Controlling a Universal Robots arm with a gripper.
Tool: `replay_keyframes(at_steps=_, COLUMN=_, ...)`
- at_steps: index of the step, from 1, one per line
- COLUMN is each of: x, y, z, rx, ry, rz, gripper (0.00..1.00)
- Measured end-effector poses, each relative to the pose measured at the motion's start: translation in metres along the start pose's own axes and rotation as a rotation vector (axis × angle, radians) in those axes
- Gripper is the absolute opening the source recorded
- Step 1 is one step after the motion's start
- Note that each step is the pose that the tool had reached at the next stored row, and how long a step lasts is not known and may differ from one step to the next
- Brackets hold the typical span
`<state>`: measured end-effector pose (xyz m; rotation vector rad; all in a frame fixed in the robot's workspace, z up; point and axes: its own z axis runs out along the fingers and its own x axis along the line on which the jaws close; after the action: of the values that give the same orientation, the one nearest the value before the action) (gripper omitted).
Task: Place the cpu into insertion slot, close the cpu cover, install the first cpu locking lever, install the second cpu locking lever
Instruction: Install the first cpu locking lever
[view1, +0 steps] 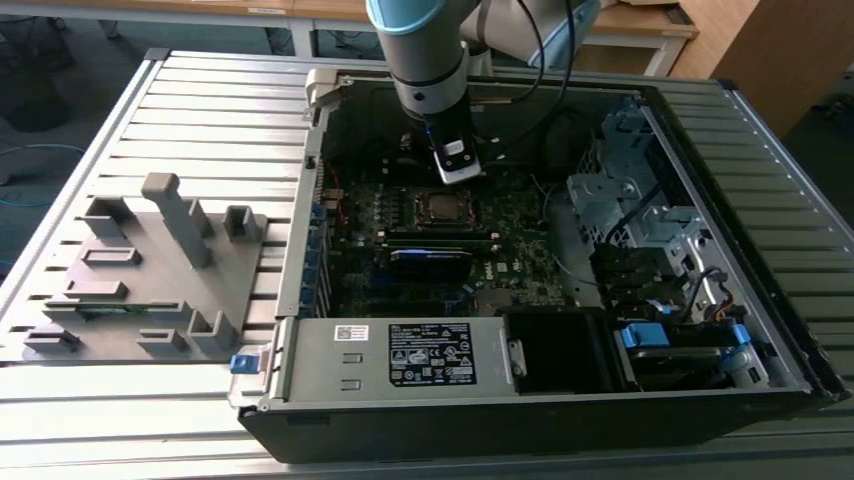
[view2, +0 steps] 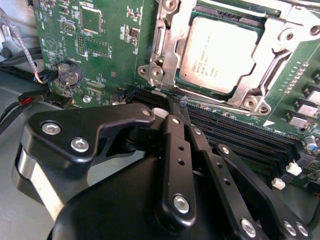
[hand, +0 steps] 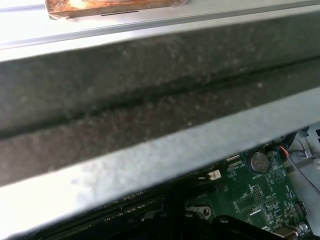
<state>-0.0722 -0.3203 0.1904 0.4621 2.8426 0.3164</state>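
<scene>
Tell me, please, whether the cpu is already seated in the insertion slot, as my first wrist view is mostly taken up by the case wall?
Observer: Yes. In the second wrist view the cpu lies flat in the insertion slot.
Operator: Thank you. Is the cpu cover down over it?
Observer: It appears so. The cpu cover lies as a frame around the chip, with the metal top showing through its cut-out.
Operator: And where is the gripper?
Observer: In the exterior view the gripper is inside the open computer case, close beside the cpu on the side away from the camera.
</scene>
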Motion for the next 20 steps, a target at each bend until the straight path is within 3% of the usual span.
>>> replay_keyframes(at_steps=20, x=0.0008, y=0.0047, z=-0.0019, rx=0.0000, ry=-0.0002, rz=0.000, gripper=0.10)
